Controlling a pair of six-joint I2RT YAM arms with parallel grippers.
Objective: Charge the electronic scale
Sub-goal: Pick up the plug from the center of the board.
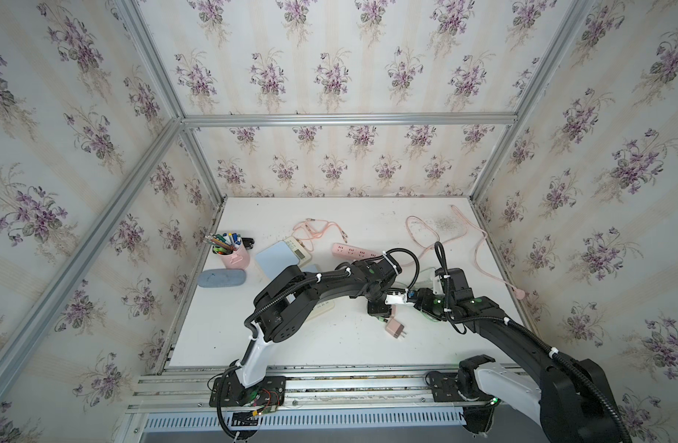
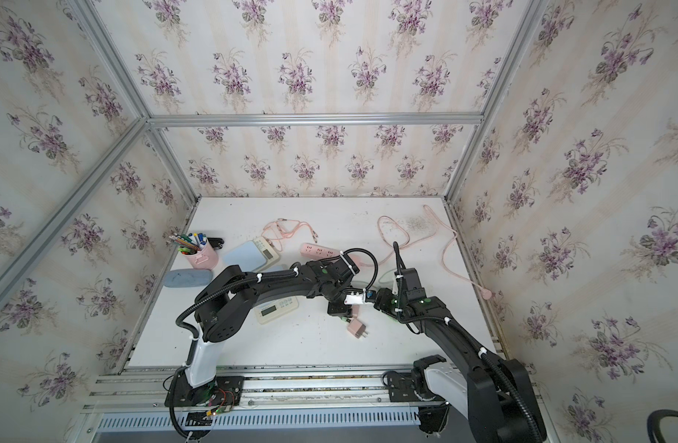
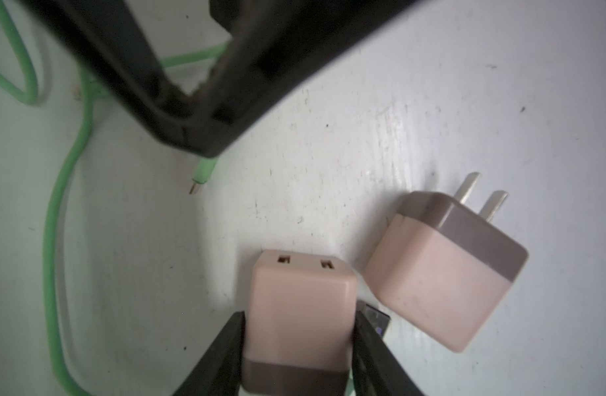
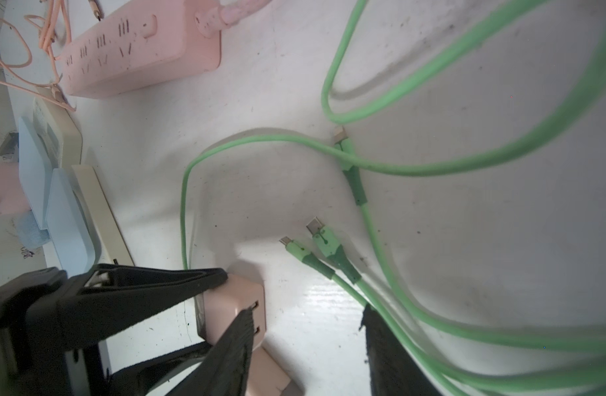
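Two cream electronic scales with blue platforms lie left of centre: one at the back [image 1: 287,253], the other [image 2: 276,308] mostly under my left arm. My left gripper [image 3: 299,319] is shut on a pink charger adapter [image 3: 301,295], its two USB ports facing away from the wrist. A second pink adapter [image 3: 442,271] lies beside it with its prongs out. A green multi-head charging cable [image 4: 363,164] loops over the table, its connectors [image 4: 322,240] lying loose. My right gripper [image 4: 306,310] stands open over the table close by, the green cable running along one finger.
A pink power strip [image 1: 354,252] lies behind the arms, its cord [image 1: 479,245] trailing right. A thin pink cable [image 1: 310,230] lies behind the back scale. A pink pen cup [image 1: 233,255] and a blue case [image 1: 221,278] sit at the left edge.
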